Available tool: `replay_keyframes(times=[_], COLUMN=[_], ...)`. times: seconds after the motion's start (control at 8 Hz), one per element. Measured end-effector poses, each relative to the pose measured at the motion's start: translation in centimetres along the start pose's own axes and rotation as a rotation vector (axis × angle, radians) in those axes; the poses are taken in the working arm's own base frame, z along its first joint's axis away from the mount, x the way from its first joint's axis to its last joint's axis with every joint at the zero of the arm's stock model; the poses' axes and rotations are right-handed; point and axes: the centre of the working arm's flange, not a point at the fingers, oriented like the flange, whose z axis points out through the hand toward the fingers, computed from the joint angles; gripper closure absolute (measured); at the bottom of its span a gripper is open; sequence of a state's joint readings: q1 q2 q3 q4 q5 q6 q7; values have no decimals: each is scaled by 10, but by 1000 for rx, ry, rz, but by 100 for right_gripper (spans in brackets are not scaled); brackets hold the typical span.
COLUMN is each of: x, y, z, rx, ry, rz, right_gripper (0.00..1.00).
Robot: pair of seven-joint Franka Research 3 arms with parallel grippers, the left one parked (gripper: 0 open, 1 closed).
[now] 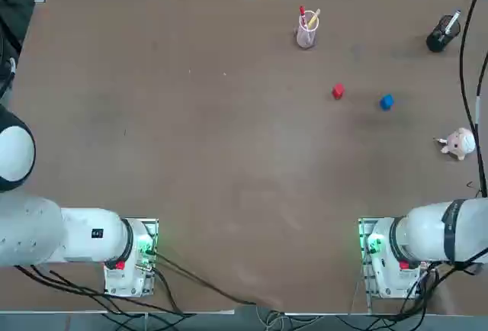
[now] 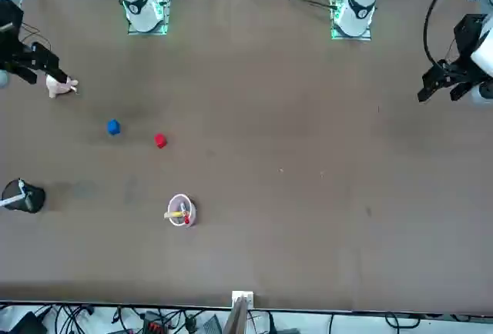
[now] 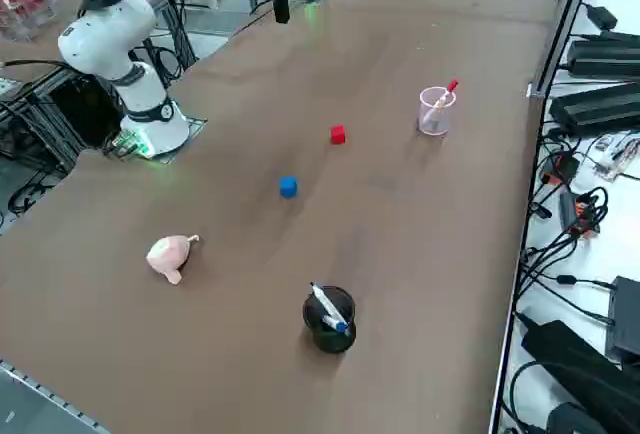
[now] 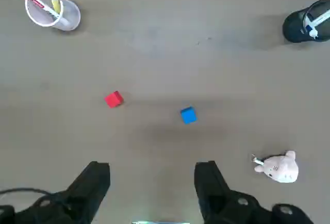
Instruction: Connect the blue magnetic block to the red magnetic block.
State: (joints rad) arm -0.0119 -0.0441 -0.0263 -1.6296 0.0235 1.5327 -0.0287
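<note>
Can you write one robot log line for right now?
right gripper: open above table | red cube, blue cube: apart

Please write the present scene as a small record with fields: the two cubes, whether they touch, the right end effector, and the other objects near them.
Red cube: on table, apart
Blue cube: on table, to the right of red in the top view
Cubes touching: no, bare table between
Right end effector: open, above the table, nothing between its fingers
Pink plush toy: beside the blue cube's side, nearer the arms' bases
White cup: holds pens
Black cup: holds white marker
</note>
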Motion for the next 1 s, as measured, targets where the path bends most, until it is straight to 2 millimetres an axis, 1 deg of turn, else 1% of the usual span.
replay_keyframes(times=[0.38, 0.5, 0.62, 0.75, 0.88, 1.0], x=[1, 3, 10, 19, 25, 27], y=[-3, -5, -7, -9, -8, -5], z=[0, 7, 25, 54, 87, 121], rx=[-2, -15, -36, -51, -57, -58], ry=[-1, -14, -30, -40, -55, -68], rz=[-6, -11, -36, -86, -154, -210], right_gripper=[0, 0, 0, 0, 0, 0])
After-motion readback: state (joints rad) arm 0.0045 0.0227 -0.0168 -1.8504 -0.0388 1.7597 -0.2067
